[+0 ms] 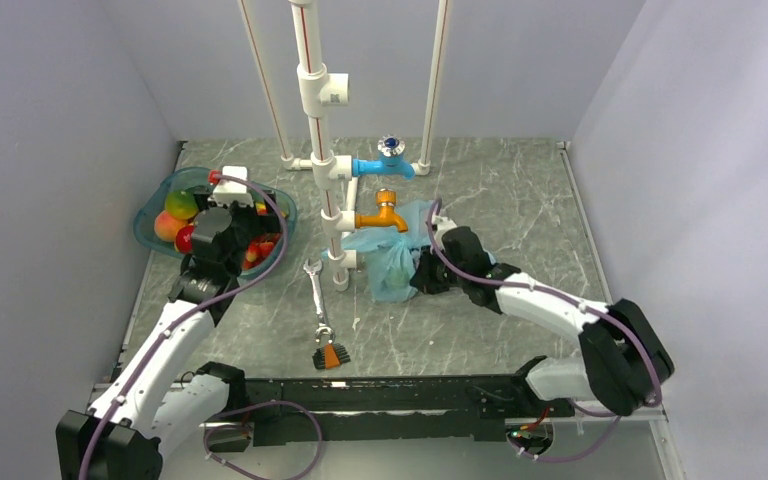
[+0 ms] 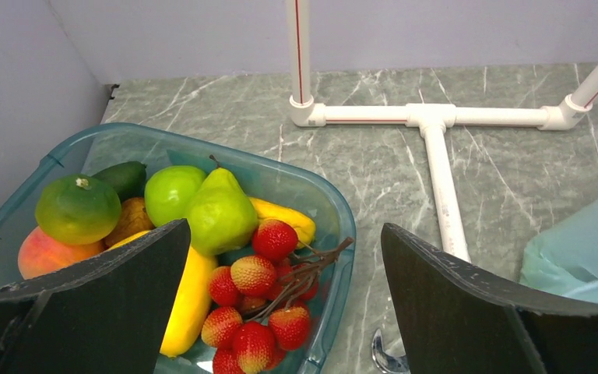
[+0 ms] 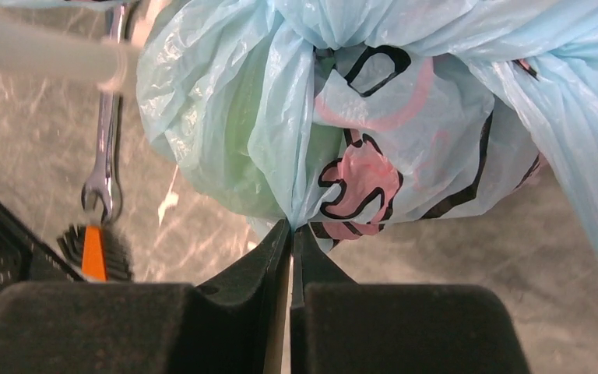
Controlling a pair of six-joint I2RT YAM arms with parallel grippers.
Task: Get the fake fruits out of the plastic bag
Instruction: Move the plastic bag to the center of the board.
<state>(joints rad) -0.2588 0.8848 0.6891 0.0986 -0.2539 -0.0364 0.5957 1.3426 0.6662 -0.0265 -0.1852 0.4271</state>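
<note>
Plastic bag sits right of the white pipe frame, its top bunched up beneath the orange tap, and in my right wrist feed the plastic bag fills the upper picture, light blue with dark and pink cartoon print. I read a pale green rounded shape through the film on its left side, so I take the fake fruits to be inside it; I cannot make out any other one. My right gripper has its fingers pressed together with only a hairline slit between them, nipping a fold of film at the bag's lower edge. Whether the bag is off the table I cannot tell. My left gripper is spread wide and holds nothing, hovering over the near edge of the teal basket, which holds strawberries, a pear, a banana and other fruit. A wrench and an orange-handled brush lie between the arms, left of the bag.
</note>
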